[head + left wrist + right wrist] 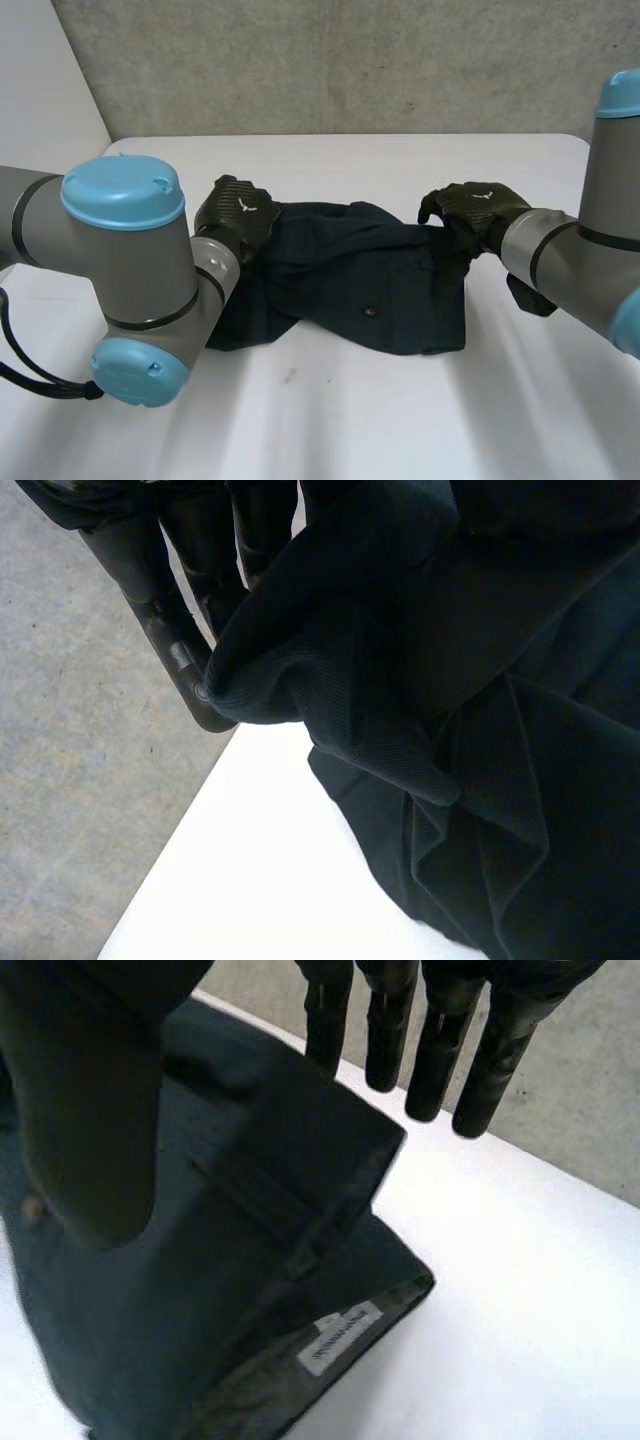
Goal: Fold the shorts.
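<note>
The dark shorts (pixel 360 290) lay rumpled at the middle of the white table (pixel 400 420). The left hand (pixel 237 215) pinched a bunched fold at their left end. The right hand (pixel 470 212) held straight, relaxed fingers (pixel 435 1060) over their far right corner.

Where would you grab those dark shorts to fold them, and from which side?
By the far corners at each end, coming in from outside and above. The shorts lie stretched crosswise on the table, so their ends lie to the left and right. The left hand pinches bunched cloth at its end with curled fingers; the right hand is at the labelled end.
</note>
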You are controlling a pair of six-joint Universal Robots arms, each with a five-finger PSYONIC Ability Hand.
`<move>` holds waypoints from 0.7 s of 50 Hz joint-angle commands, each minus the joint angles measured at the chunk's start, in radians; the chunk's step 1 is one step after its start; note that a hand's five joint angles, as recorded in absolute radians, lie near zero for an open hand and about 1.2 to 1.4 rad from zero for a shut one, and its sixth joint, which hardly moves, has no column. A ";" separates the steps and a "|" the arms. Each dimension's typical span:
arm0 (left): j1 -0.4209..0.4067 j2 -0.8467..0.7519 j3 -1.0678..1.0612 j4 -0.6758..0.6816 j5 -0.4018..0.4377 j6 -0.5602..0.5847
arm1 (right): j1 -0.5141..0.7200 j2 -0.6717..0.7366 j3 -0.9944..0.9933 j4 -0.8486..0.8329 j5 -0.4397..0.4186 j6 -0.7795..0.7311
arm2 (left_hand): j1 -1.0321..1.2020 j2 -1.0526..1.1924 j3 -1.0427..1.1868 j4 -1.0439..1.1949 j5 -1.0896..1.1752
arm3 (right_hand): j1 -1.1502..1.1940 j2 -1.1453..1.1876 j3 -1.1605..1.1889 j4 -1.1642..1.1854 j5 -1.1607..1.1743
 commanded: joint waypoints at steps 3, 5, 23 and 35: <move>-0.010 0.016 -0.003 0.000 -0.001 -0.031 | 0.004 -0.115 0.083 0.037 -0.002 0.111 | 0.293 0.220 0.205 0.197 0.293 | -0.082 -0.125 -0.127 -0.129 -0.133; -0.012 0.019 -0.005 -0.001 -0.001 -0.045 | 0.005 -0.128 0.089 0.035 -0.004 0.121 | 0.293 0.220 0.205 0.197 0.293 | -0.082 -0.125 -0.127 -0.129 -0.133; -0.006 0.028 -0.002 0.000 0.007 -0.065 | 0.014 0.176 -0.163 0.026 -0.006 0.109 | 0.293 0.220 0.205 0.197 0.293 | 0.498 0.454 0.453 0.451 0.446; 0.069 -0.089 0.366 0.146 0.013 0.072 | 0.025 0.305 -0.683 -0.219 0.005 -0.034 | 0.293 0.220 0.205 0.197 0.293 | 1.036 0.992 0.991 0.989 0.985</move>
